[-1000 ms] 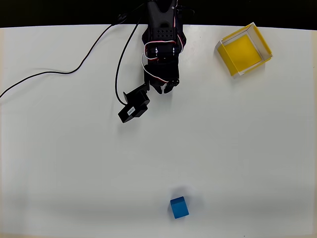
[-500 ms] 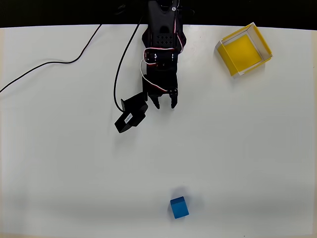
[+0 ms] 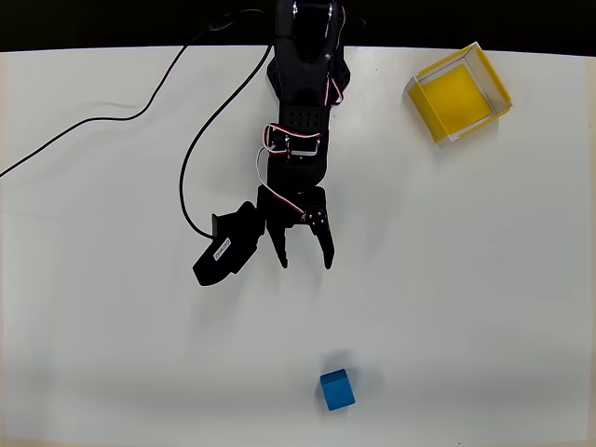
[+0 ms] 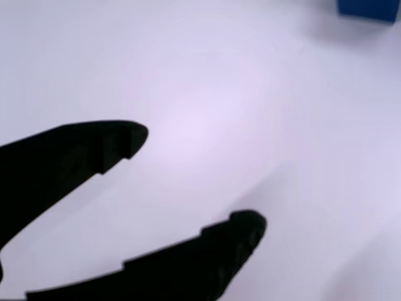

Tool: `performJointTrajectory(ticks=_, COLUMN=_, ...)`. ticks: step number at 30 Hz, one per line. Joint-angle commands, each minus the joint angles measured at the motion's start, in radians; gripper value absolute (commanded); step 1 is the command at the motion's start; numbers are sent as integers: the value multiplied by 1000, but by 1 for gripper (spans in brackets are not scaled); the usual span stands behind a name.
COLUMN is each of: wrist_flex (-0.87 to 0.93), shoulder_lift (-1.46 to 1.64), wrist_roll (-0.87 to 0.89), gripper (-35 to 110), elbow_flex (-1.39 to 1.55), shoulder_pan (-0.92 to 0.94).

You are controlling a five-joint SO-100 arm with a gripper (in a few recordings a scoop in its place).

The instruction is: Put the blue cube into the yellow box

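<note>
The blue cube (image 3: 337, 390) rests on the white table near the bottom edge of the overhead view; in the wrist view the blue cube (image 4: 368, 9) peeks in at the top right corner. The yellow box (image 3: 458, 93) sits at the table's top right, open-topped, with nothing in it. My black gripper (image 3: 305, 263) hangs open over the middle of the table, well above the cube in the picture and slightly left of it. In the wrist view the gripper (image 4: 202, 177) shows two spread black fingers with bare table between them.
A black cable (image 3: 112, 121) snakes across the upper left of the table to the black wrist camera (image 3: 226, 250) beside the gripper. The arm (image 3: 305, 84) reaches down from the table's top edge.
The arm has stretched down the overhead picture toward the cube, and the gripper's fingers have spread from nearly together to wide apart. Cube and box have not moved.
</note>
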Motion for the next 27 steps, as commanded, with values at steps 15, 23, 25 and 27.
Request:
performJointTrajectory(ticks=15, wrist_flex=-316, shoulder_lift=-626, wrist_roll=107, gripper=53, elbow_flex=-721, shoulder_pan=-46)
performJointTrajectory(ticks=23, wrist_flex=-371, shoulder_lift=-887, wrist_roll=84, gripper=56, elbow_flex=-966, shoulder_pan=-55)
performJointTrajectory(ticks=25, wrist_flex=-371, shoulder_lift=-942, wrist_roll=77, gripper=56, elbow_flex=-1025, shoulder_pan=-55)
performJointTrajectory(ticks=27, wrist_flex=-371, shoulder_lift=-996, wrist_roll=74, gripper=56, elbow_flex=-1085, shoulder_pan=-55)
